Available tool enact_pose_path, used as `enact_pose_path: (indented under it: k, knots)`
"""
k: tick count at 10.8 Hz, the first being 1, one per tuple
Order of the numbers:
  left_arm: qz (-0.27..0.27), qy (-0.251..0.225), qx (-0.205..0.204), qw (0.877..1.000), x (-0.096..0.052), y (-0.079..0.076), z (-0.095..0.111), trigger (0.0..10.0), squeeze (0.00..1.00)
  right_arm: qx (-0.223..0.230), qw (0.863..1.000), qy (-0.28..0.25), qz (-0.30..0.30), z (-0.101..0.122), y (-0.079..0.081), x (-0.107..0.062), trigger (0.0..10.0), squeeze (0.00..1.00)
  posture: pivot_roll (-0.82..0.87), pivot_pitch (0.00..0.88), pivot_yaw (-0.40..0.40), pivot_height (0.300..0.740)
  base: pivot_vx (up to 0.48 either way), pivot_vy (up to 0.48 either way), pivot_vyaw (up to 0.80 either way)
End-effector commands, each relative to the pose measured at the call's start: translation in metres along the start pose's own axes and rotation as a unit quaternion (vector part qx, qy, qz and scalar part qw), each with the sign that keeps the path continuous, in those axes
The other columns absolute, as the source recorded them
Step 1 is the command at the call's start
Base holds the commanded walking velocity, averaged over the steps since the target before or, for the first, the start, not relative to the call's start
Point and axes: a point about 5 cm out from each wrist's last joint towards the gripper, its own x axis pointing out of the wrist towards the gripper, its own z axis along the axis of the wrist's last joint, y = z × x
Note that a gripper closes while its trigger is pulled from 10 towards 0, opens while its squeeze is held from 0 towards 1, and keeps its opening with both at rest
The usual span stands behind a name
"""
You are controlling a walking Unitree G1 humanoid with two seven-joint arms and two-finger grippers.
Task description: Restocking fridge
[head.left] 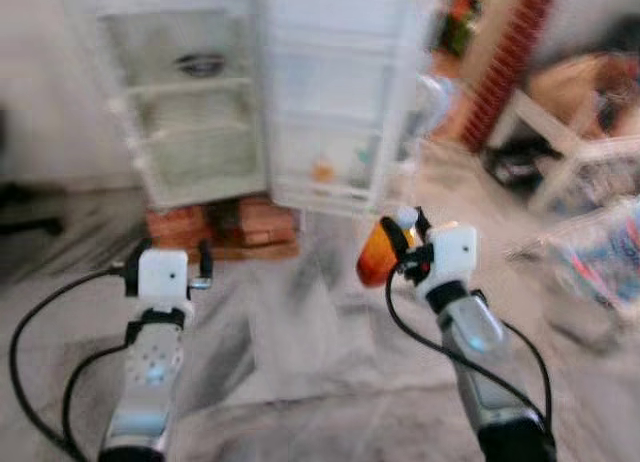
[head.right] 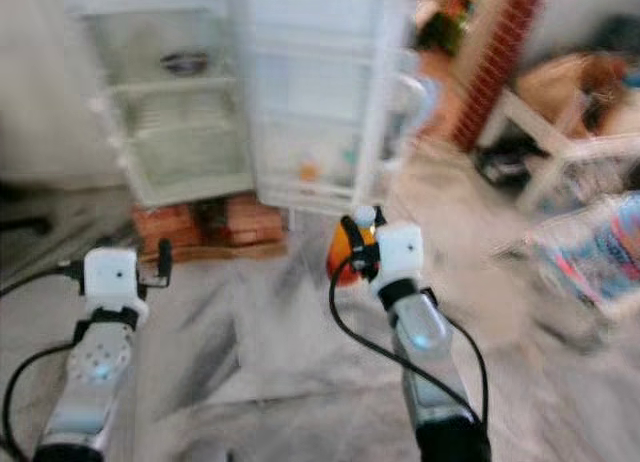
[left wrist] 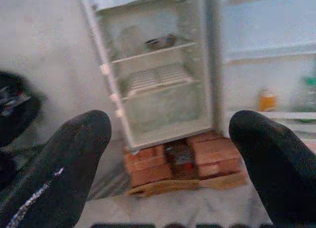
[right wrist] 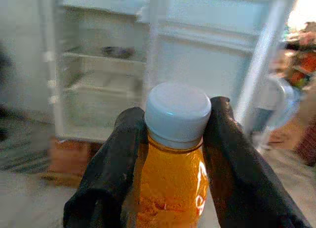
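A small white fridge [head.left: 195, 102] stands open ahead on a stack of red bricks [head.left: 225, 227], its door [head.left: 335, 92] swung wide to the right. My right gripper [head.left: 400, 244] is shut on an orange juice bottle [right wrist: 170, 188] with a pale blue cap [right wrist: 177, 112], held out in front of the door. Both black fingers [right wrist: 111, 173] clamp the bottle just below the cap. My left gripper [head.left: 170, 254] is open and holds nothing, aimed at the fridge's lower shelves. A dark bowl [left wrist: 160, 41] sits on the upper shelf. A small orange bottle [left wrist: 266, 99] stands in the door rack.
A pale wall runs left of the fridge. At the right are a red brick pillar [head.left: 505, 62], a white chair frame [head.left: 575, 152] and a patterned bag [head.left: 610, 252]. Grey marbled floor [head.left: 300, 362] lies between me and the fridge. The eye views are blurred.
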Motion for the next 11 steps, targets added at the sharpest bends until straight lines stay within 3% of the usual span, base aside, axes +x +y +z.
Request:
enact_pose_path:
  k: [1, 4, 11]
  knots:
    - [0.003, -0.007, 0.0, 1.0, 0.0031, -0.0018, 0.003, 10.0, 0.0, -0.006, 0.999, -0.031, 0.01, 0.014, 0.0018, 0.0056, 10.0, 0.0, 0.14, 0.036, -0.077, 0.74, 0.398, 0.266, 0.0]
    - [-0.004, -0.009, -0.006, 1.0, 0.0037, -0.007, 0.0035, 10.0, 0.0, -0.012, 1.0, -0.029, 0.005, 0.0143, -0.0022, 0.006, 10.0, 0.0, 0.14, 0.035, -0.081, 0.74, 0.404, 0.259, 0.0]
    - [-0.012, -0.004, 0.0, 1.0, 0.0066, -0.0102, 0.0027, 10.0, 0.0, -0.017, 0.999, -0.032, 0.004, 0.016, -0.0011, 0.0078, 10.0, 0.0, 0.14, 0.037, -0.079, 0.74, 0.468, 0.0, 0.0]
